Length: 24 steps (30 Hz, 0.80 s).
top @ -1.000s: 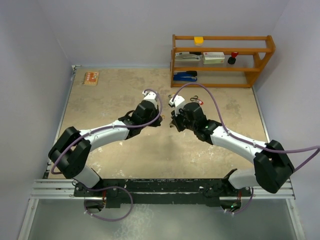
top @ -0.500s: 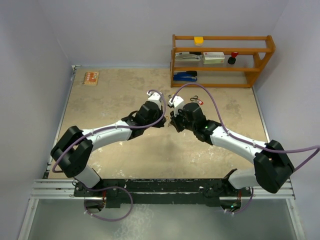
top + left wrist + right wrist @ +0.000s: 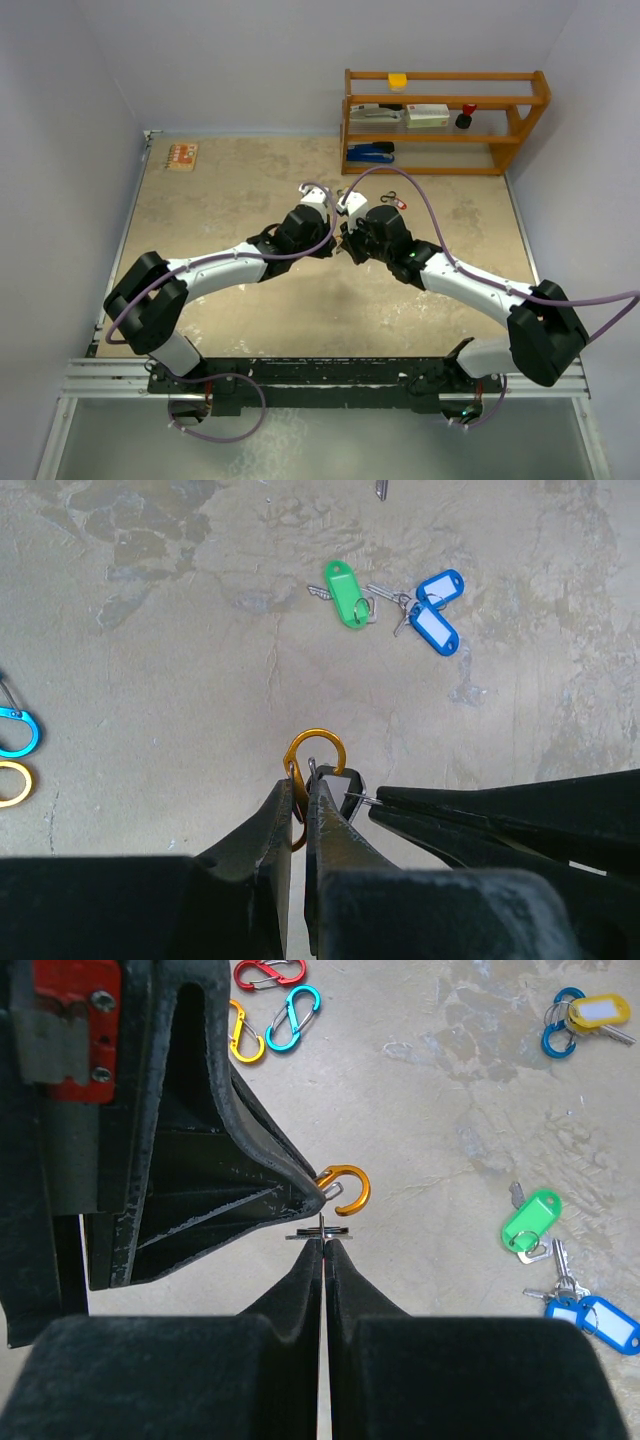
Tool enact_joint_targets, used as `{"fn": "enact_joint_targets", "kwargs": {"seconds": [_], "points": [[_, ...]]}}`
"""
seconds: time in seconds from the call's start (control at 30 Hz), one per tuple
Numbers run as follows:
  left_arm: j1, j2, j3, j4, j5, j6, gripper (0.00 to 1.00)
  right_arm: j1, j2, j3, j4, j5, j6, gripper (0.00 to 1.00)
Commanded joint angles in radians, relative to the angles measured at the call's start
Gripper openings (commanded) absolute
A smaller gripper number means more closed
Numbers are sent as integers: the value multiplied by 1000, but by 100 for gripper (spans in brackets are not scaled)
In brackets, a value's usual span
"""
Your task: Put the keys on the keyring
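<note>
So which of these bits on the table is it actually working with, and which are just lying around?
In the job: orange metal clip pinched in the left hand; thin metal piece in the right hand; green-tagged key; blue-tagged keys; yellow-tagged key.
Lying about: red oval clip; blue oval clip; second orange clip; wooden shelf.

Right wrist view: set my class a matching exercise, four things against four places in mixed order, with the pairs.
1 orange clip
2 green tag
3 red clip
4 thin metal piece

a flat on the table, at the right
b top edge, beside yellow clip and blue clip
c pinched by the left gripper
d pinched by the right gripper

Pairs: 1-c, 2-a, 3-b, 4-d
</note>
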Motion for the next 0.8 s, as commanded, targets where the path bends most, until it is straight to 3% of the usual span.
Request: {"fn": "enact_joint_targets", "kwargs": {"seconds": [0.0,0.77], "points": [[-9,-11,50,48,-10,-7,0,7,-13,21,35,10,-19,0],[-19,-55,42,24,-24,0,0,7,3,32,20,40,-19,0]]}}
